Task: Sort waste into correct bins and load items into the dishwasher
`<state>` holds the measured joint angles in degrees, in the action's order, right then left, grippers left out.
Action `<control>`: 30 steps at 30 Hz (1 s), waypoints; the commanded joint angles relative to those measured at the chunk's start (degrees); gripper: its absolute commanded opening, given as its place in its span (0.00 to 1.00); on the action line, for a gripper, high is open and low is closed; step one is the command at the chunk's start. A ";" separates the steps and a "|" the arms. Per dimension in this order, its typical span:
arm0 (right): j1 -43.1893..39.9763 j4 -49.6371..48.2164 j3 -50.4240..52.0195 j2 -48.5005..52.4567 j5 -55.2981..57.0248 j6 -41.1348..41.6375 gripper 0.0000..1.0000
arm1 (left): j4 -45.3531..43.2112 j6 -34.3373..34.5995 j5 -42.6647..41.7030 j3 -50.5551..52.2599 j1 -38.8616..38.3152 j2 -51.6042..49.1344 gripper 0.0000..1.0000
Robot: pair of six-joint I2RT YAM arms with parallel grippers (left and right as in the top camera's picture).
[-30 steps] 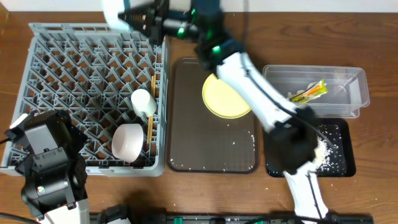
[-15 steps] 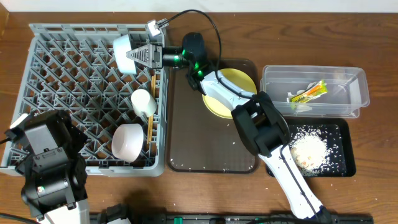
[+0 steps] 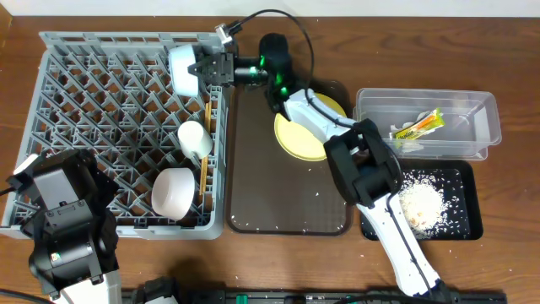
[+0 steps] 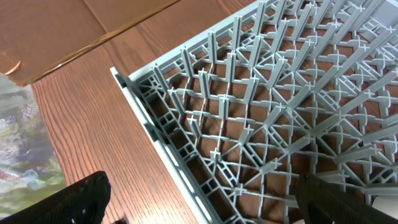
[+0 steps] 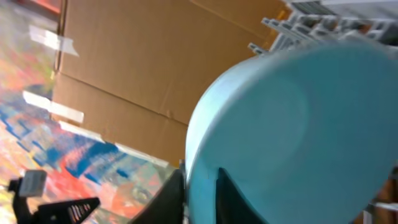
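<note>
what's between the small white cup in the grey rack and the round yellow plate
In the overhead view: the thin wooden chopsticks, the grey plastic rack's right wall, then bare dark brown serving tray.

- The overhead camera looks straight down from well above and takes in the whole table [image 3: 506, 51]. The dish rack [image 3: 126, 38] lies toward 9 o'clock and the serving tray [image 3: 287, 203] at centre.
- The left wrist camera sits close over the dish rack [image 4: 249, 124] and tilts down at one corner. The rim runs from 10 to 6 o'clock, with bare table [image 4: 93, 137] at 9.
- The right wrist camera is hard up against the light blue bowl [image 5: 292, 124], which fills 3 to 6 o'clock. It seems to face sideways off the table, though blur leaves that unsure.
- All three views share the dish rack [image 5: 280, 31], a mere strip at 1 o'clock in the right wrist view. Overhead, the light blue bowl [image 3: 181, 67] shows at 11 o'clock.
</note>
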<state>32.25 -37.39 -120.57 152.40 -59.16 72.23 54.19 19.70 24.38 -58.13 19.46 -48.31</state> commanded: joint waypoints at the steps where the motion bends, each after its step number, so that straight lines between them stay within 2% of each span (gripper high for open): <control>1: -0.59 0.11 -0.39 -0.35 -1.57 0.04 0.31 | 0.20 0.57 0.76 -0.92 0.24 0.09 0.96; 3: -1.16 0.11 -0.39 -0.35 -2.03 0.44 0.38 | 0.20 0.57 0.74 -0.92 0.24 0.09 0.96; 9: -3.93 -0.11 -0.39 -0.46 -5.01 3.63 0.49 | 0.20 0.57 0.76 -0.92 0.24 0.09 0.96; 16: -6.82 -0.09 -0.39 -2.49 -5.29 4.02 0.55 | 0.20 0.57 0.76 -0.92 0.24 0.09 0.96; 18: -8.02 0.15 -0.42 -4.04 -5.20 4.00 0.60 | 0.20 0.57 0.74 -0.92 0.24 0.09 0.96; 20: -8.63 1.42 -0.42 -4.79 -5.27 3.52 0.60 | 0.20 0.57 0.76 -0.92 0.24 0.09 0.96; 22: -9.35 6.67 -0.42 -5.95 -5.01 -0.13 0.59 | 0.20 0.57 0.76 -0.92 0.24 0.09 0.96; 25: -10.97 20.28 -0.42 -8.61 -0.87 -8.66 0.57 | 0.20 0.57 0.74 -0.92 0.24 0.09 0.96; 26: -11.63 25.92 -0.42 -9.88 1.16 -12.72 0.58 | 0.20 0.57 0.74 -0.92 0.24 0.09 0.96; 29: -13.20 52.46 -0.42 -15.96 14.80 -32.92 0.58 | 0.20 0.57 0.76 -0.92 0.24 0.09 0.96; 30: -13.22 57.18 -0.42 -17.20 18.32 -36.57 0.58 | 0.20 0.57 0.74 -0.92 0.24 0.09 0.96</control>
<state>20.73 10.04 -120.60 142.17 -54.92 56.95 54.15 19.73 24.38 -58.17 19.46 -48.31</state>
